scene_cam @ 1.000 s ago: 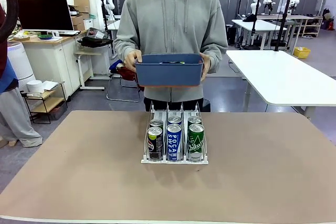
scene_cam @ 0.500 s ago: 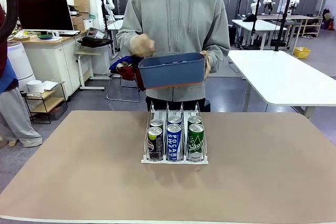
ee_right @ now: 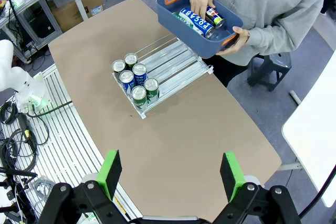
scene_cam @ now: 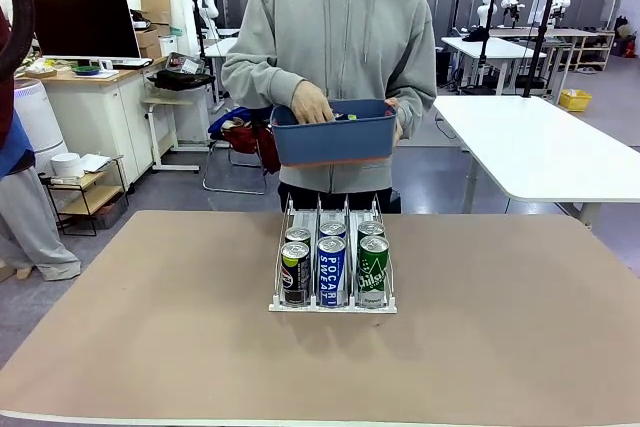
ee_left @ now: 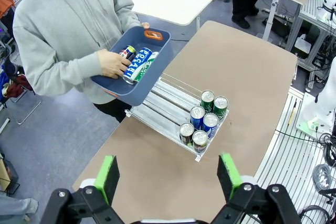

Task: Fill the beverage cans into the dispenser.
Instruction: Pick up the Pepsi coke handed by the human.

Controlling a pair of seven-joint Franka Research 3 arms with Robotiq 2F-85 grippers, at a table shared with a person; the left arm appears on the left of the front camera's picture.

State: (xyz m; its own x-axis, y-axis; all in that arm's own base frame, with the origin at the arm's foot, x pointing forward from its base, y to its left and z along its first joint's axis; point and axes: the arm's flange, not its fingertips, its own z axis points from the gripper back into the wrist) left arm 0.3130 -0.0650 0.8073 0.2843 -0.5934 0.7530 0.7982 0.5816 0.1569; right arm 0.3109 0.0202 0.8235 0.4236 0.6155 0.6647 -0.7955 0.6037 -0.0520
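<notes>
The dispenser [scene_cam: 332,307] stands mid-table with a dark can [scene_cam: 295,273], a blue can [scene_cam: 331,270] and a green can [scene_cam: 373,270] at its front lip and one more behind each. Across the table a person holds a blue bin [scene_cam: 333,142] with one hand [scene_cam: 311,105] reaching into it. Inside the bin lie a blue Pocari can [ee_left: 137,64] and a dark can [ee_left: 126,52]. My left gripper [ee_left: 168,177] and right gripper [ee_right: 171,174] hang open high above the table, holding nothing. The dispenser's rails [ee_right: 176,61] are bare behind the cans [ee_right: 134,80].
The brown table [scene_cam: 150,327] spreads wide on both sides of the rack. Beyond it stand a white table [scene_cam: 540,147] at the right and a desk with a monitor [scene_cam: 85,27] at the left.
The person's hand has let go of the bin's side, risen, and come down into the bin. The bin has shifted slightly right. The rack's cans have not moved.
</notes>
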